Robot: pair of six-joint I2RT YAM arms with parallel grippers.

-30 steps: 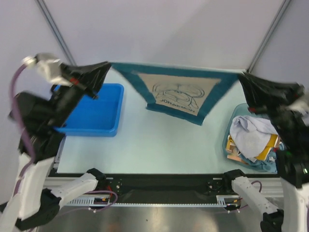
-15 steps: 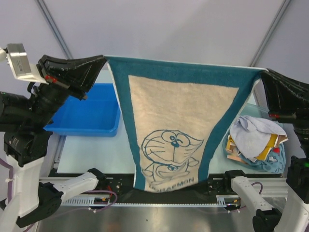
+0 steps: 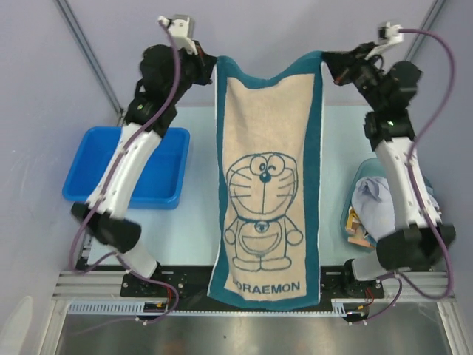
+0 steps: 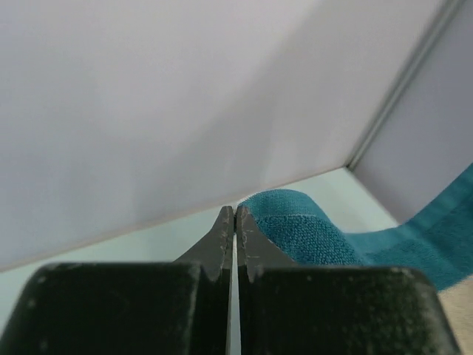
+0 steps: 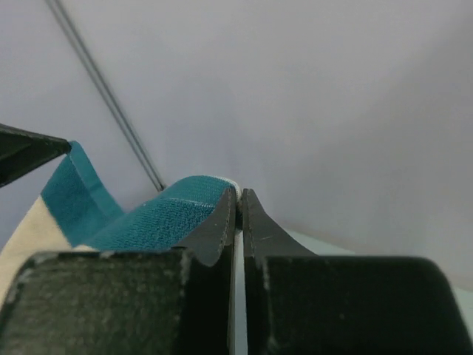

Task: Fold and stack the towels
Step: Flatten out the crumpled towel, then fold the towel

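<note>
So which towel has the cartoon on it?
The teal-bordered towel held by the left claw and right claw; the other towels lie crumpled in the clear bin.

The word DORAEMON is printed in teal along the bottom of the hanging towel (image 3: 266, 192).

Both arms are held high and stretched from the near bases toward the far side of the table. The left tool (image 3: 210, 65) is set just left of the middle and the right tool (image 3: 330, 59) right of the middle, at like height and well apart. Each tool's jaws are pressed together, and a top corner of the towel (image 3: 266, 185) is pinched in each.
</note>
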